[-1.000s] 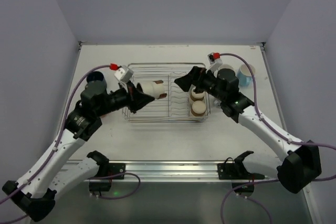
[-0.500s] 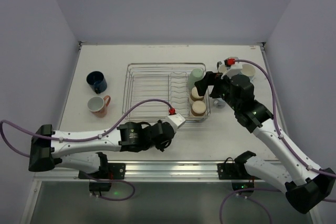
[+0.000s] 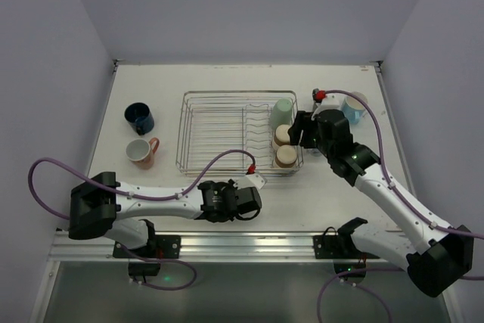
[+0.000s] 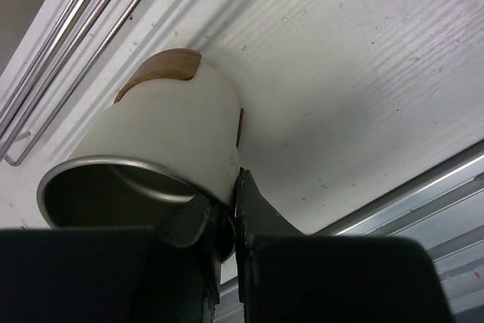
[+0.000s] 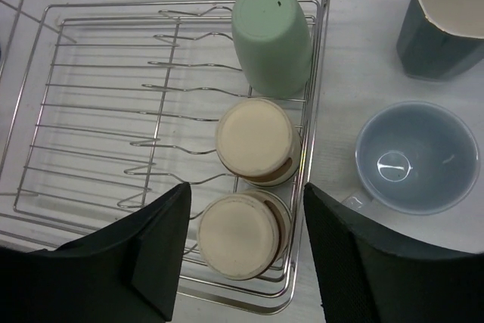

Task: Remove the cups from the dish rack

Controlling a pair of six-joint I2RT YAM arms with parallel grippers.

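My left gripper (image 3: 240,200) is low at the table's front, just before the chrome dish rack (image 3: 184,134). It is shut on the rim of a cream cup with a brown base (image 4: 170,122), which is tilted with its base down at the table. My right gripper (image 3: 299,132) is open above the rack's right end. Its fingers (image 5: 162,251) are still short of a brown-and-cream cup (image 5: 240,234) standing upside down. A second such cup (image 5: 255,140) and a mint cup (image 5: 271,35) stand behind it in the rack (image 5: 98,111).
A navy mug (image 3: 139,117) and a salmon pink mug (image 3: 141,152) stand left of the rack. A light blue cup (image 3: 352,107), a grey-blue cup (image 5: 420,156) and a dark cup with cream inside (image 5: 442,20) stand right of it. A metal rail (image 3: 249,243) runs along the front edge.
My left arm has swung from the rack down to the table's front with the cream cup. My right gripper has shifted from the rack's middle to its right end.
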